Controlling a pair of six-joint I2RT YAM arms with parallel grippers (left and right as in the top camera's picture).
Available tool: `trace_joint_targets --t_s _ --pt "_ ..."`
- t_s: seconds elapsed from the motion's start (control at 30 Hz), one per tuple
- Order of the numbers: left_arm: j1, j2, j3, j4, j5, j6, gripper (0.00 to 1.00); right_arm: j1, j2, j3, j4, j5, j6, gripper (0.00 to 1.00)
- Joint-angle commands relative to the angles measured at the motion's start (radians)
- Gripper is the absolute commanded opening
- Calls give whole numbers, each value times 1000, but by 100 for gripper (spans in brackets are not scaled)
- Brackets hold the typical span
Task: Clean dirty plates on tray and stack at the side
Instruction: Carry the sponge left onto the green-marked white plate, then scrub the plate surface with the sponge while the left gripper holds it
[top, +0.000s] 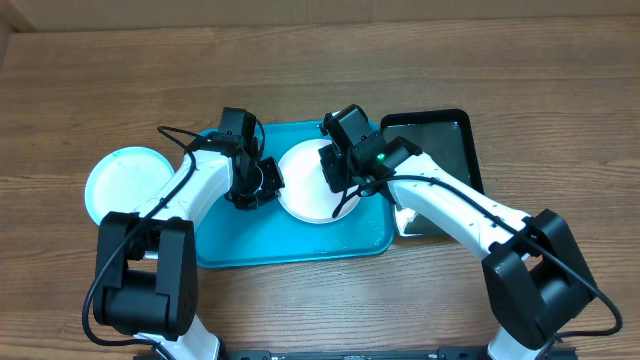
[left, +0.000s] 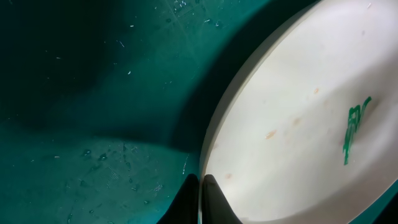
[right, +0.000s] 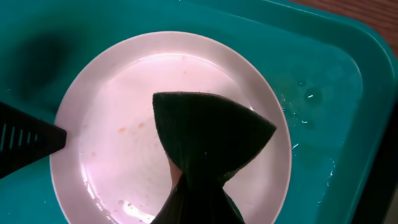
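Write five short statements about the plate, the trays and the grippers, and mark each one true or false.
1. A white plate lies on the turquoise tray. True.
2. The right gripper holds a dark sponge over that plate. True.
3. The plate is free of marks. False: a green smear shows on it.
4. The black tray sits on the left arm's side. False: it lies on the right arm's side.
5. The left gripper is wide open. False: it is pinched shut on the plate's rim.
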Motion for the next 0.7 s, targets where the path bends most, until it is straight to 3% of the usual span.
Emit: trace_joint_targets --t_s 0.0,0.37,0.5,0.67 --pt "0 -6 13 -4 4 -5 4 -2 19 25 8 24 5 4" --pt "0 -6 13 -7 4 3 4 -11 132 25 24 73 5 4" --pt "0 -6 13 -7 4 12 4 -28 171 25 31 94 76 4" --pt "0 -6 13 -7 3 39 4 -52 198 25 30 -32 103 4"
